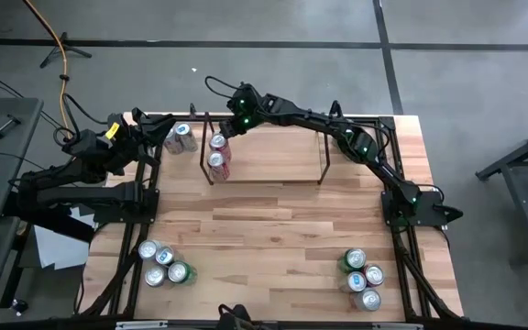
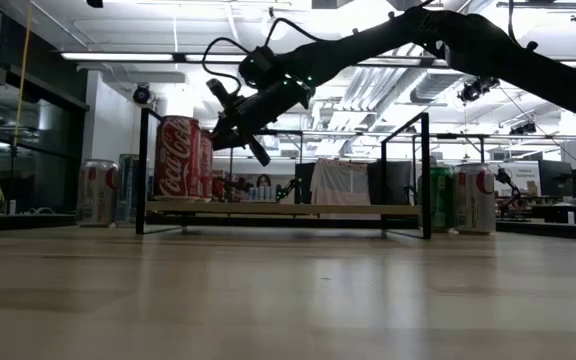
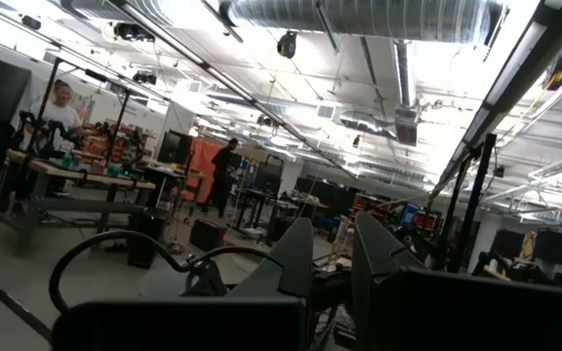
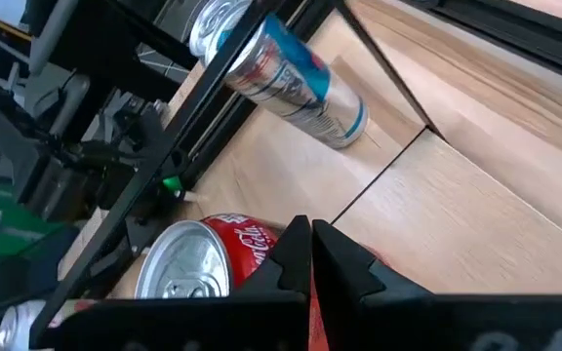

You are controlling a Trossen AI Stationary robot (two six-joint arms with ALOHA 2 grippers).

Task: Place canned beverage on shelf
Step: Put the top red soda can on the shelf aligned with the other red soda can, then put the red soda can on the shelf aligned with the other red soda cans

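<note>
Two grippers, both closed and empty, for your check. The right gripper (image 1: 230,128) hangs above the left end of the shelf (image 1: 273,180), its fingers (image 4: 310,255) pressed together, just beside the rear one of the two red Coca-Cola cans (image 1: 218,152) that stand upright on the shelf's wood base. In the low view you see it tilted down, close beside the rear can. A silver and blue can (image 1: 181,137) stands on the desk (image 1: 273,238) just left of the shelf, outside the rods. The left gripper (image 1: 126,128) sits at the desk's far left corner, its fingers (image 3: 296,255) set close, pointing into the room. Four cans (image 1: 161,263) cluster at the near left of the desk, four more cans (image 1: 362,275) at the near right, well apart from the shelf.
</note>
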